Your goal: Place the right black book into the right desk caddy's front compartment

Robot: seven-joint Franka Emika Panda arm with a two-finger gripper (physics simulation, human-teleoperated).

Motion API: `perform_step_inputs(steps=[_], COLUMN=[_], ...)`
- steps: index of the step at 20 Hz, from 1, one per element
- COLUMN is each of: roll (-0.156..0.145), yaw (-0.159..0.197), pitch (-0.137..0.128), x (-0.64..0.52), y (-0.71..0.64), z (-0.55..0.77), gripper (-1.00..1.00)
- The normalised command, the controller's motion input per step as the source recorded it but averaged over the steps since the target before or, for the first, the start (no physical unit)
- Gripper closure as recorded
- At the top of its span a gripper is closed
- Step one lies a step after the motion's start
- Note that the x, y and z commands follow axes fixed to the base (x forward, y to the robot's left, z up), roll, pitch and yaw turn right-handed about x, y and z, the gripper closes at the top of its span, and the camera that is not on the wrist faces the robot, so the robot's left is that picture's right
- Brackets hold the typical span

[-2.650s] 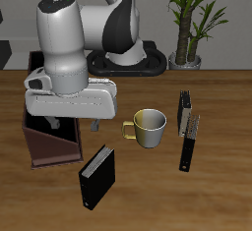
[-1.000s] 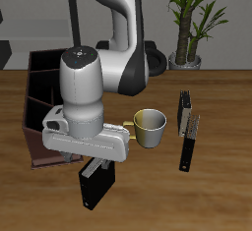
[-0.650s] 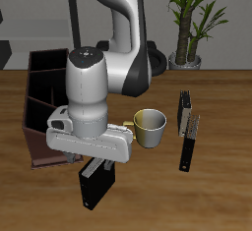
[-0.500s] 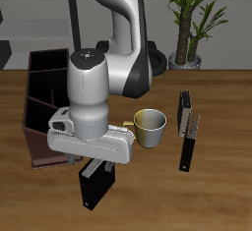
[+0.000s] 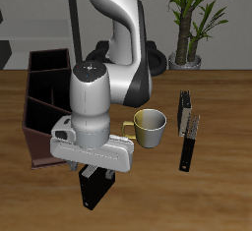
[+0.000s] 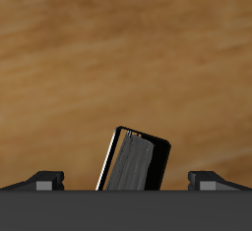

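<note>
Lowered since 2.6 s ago, arm now over the right black book point(image 5: 95, 188), away from the right desk caddy point(image 5: 41, 105) | exterior: gripper point(image 5: 98, 173) fingers partly visible | wrist: jaws wide, empty, book point(image 6: 136, 163) between | risk: tilted book tips if a fingertip point(image 6: 46, 180) clips it

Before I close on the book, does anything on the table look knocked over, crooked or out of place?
Nothing stands out. The right black book stands on edge between the open fingers of the gripper. The mug is upright, the right desk caddy stands squarely, and the other black books stand on edge beside the mug.
</note>
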Motion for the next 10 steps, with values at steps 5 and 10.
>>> perform_step_inputs(steps=[5, 10], roll=[0.000, -0.009], yaw=[-0.008, -0.007], pitch=[0.026, 0.013], x=[0.01, 0.00], y=[-0.02, -0.03], z=[-0.18, -0.11], gripper=[-1.00, 1.00])
